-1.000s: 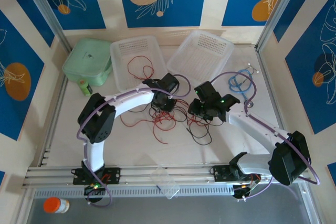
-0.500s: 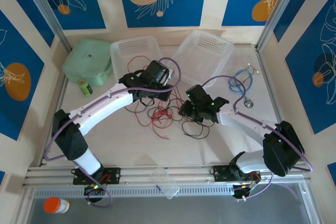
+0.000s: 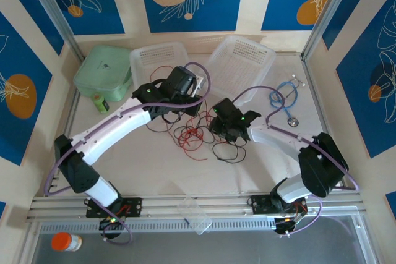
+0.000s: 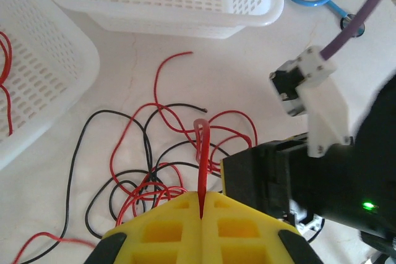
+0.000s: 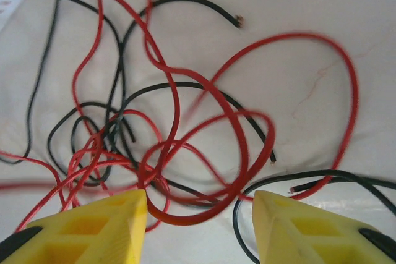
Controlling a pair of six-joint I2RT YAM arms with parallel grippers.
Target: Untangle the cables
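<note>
From above, the cables (image 3: 197, 135) lie in a messy heap on the table (image 3: 142, 165), between the two arms. Red ones and black ones cross over each other. The left gripper (image 3: 185, 108) is at the far left side of the heap. The right gripper (image 3: 221, 127) is at the right side of it, near the left one. Two white baskets (image 3: 238, 60) sit behind the heap, and one more red wire (image 3: 166, 73) lies in the left basket. A green box (image 3: 102, 69) is far left, and a blue stethoscope (image 3: 282, 97) is off to the right.

From the left wrist, the two yellow fingers (image 4: 167, 227) are pressed together. They pinch one red cable (image 4: 202, 159), which stands up from the fingers in a thin loop. The rest of the heap lies on the table just past it.

From the right wrist, the yellow fingers (image 5: 99, 227) are spread wide apart. Red and black loops lie on the table in front of them, and one red loop runs into the gap between them. I cannot tell if it touches the fingers.
</note>
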